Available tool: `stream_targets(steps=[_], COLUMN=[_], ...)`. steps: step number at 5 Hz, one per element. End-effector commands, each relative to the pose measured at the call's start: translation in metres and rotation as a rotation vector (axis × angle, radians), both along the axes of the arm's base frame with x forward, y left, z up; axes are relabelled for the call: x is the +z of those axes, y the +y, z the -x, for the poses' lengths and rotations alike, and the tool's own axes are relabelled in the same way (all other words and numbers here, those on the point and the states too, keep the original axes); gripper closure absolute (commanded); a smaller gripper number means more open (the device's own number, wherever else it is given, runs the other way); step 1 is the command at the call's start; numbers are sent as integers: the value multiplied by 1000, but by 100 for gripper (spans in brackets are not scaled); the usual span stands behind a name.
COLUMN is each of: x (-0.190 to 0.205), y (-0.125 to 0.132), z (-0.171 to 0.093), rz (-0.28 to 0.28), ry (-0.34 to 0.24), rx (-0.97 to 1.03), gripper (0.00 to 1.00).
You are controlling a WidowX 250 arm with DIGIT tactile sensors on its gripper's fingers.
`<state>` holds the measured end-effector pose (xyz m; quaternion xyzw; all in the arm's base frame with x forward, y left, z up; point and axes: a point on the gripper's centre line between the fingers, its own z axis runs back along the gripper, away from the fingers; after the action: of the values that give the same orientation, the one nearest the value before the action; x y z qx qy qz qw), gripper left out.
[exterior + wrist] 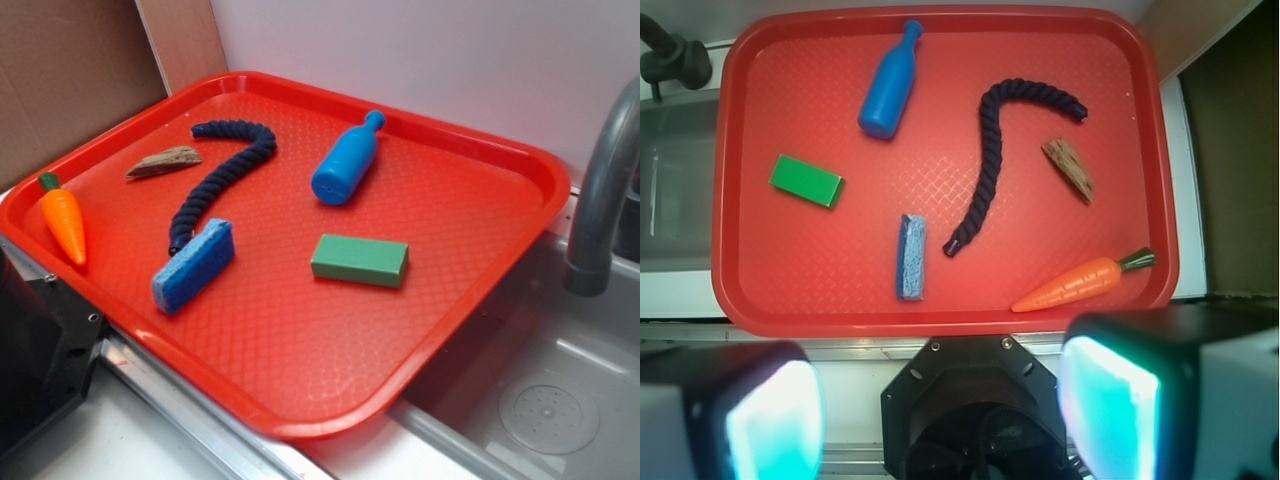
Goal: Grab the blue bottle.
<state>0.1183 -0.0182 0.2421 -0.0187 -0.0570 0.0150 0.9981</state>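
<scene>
Nothing of the task is done yet. The blue bottle (888, 84) lies on its side in the far part of the red tray (940, 310), untouched, its neck pointing toward the far rim. The gripper (940, 415) hangs high above the near edge, fingers (770, 420) released and spread wide. Around the bottle is free room: the green block (807, 181) and the navy rope (990, 150) lie well apart from it.

Bright, even light, soft short shadows; glowing, blurred fingers (775, 425) at the wrist view's bottom edge.
</scene>
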Motion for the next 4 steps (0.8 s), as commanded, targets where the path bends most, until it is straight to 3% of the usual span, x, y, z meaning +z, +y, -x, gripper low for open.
stream_targets(steps=[1, 2, 3, 4], x=[0, -50, -95, -122], y=[0, 24, 20, 4], z=[0, -40, -81, -125], rz=[0, -88, -74, -19], ry=[0, 12, 55, 28], rx=[0, 158, 209, 296], gripper=[0, 0, 0, 0])
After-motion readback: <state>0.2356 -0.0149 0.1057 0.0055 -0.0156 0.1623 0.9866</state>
